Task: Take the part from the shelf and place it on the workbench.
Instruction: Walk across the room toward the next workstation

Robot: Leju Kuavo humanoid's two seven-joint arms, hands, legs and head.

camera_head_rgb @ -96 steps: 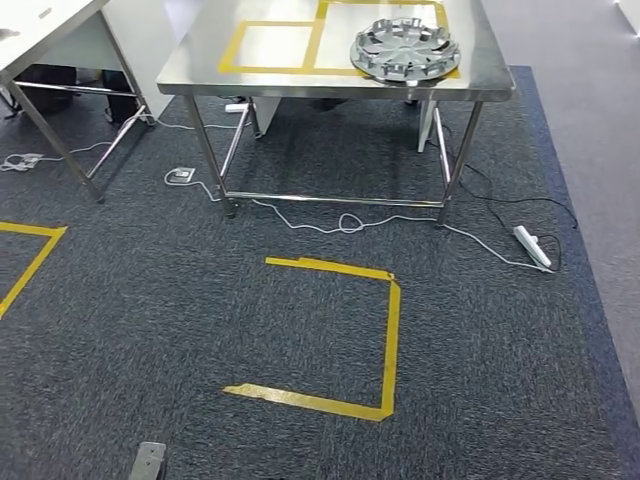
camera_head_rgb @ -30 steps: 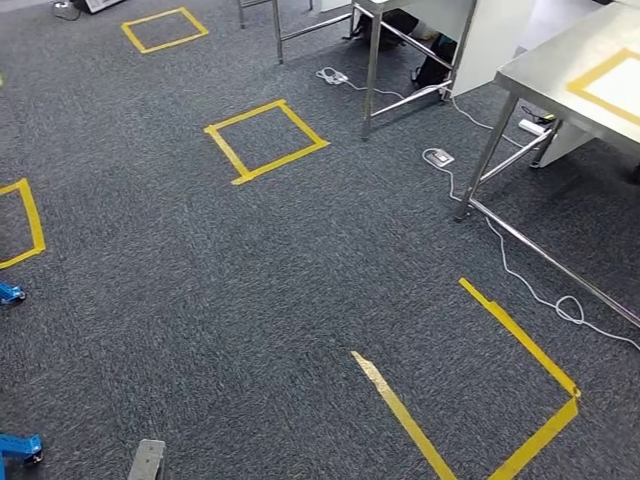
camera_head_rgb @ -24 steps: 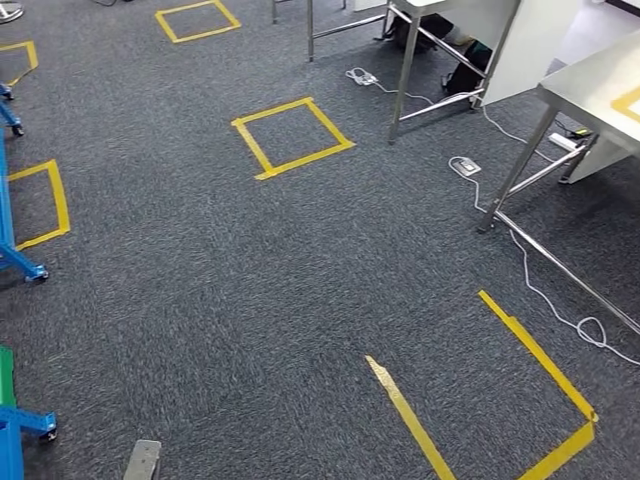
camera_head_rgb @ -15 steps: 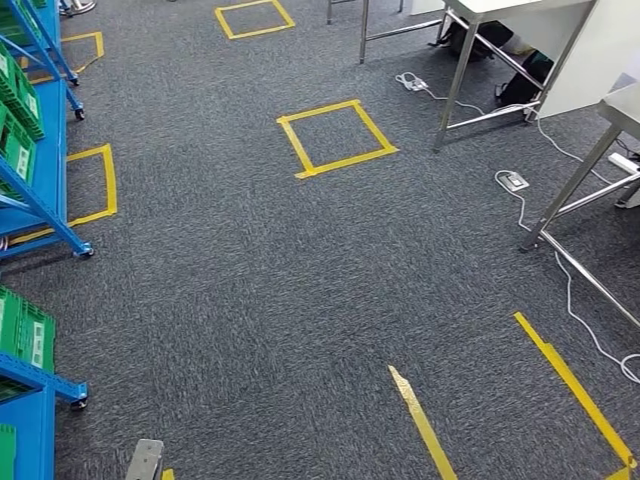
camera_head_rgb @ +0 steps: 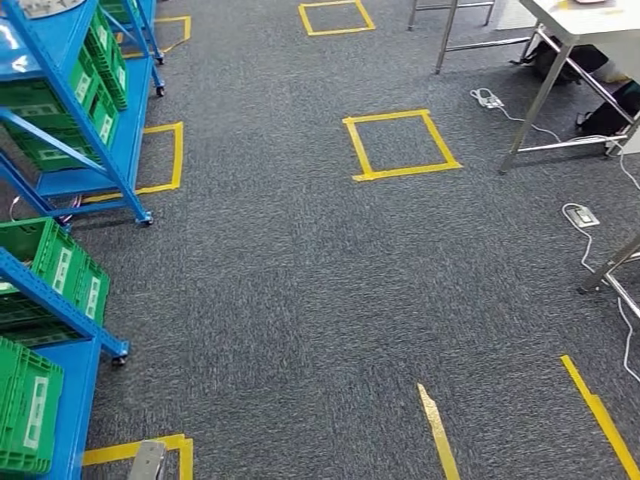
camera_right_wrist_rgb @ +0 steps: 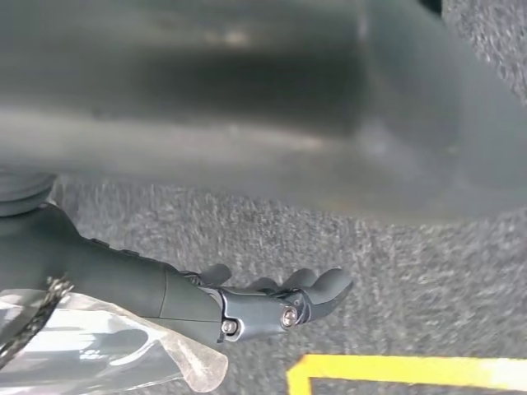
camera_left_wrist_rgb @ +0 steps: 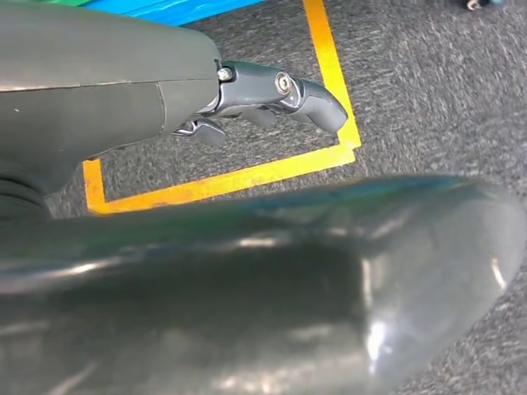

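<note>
The floor was dark grey carpet (camera_head_rgb: 302, 300), marked with squares of yellow tape (camera_head_rgb: 400, 145). Blue shelving racks (camera_head_rgb: 83, 110) stood on castors along its left side, loaded with green plastic crates (camera_head_rgb: 64, 275); a round silvery part (camera_head_rgb: 45, 6) lay on the top shelf of the far rack, mostly cut off. Toward the far right, steel-legged tables (camera_head_rgb: 540, 90) stood on the carpet. A white power strip (camera_head_rgb: 487, 98) and a floor socket (camera_head_rgb: 580, 215) lay near their legs, with white cable (camera_head_rgb: 625, 330) trailing along the right edge.
</note>
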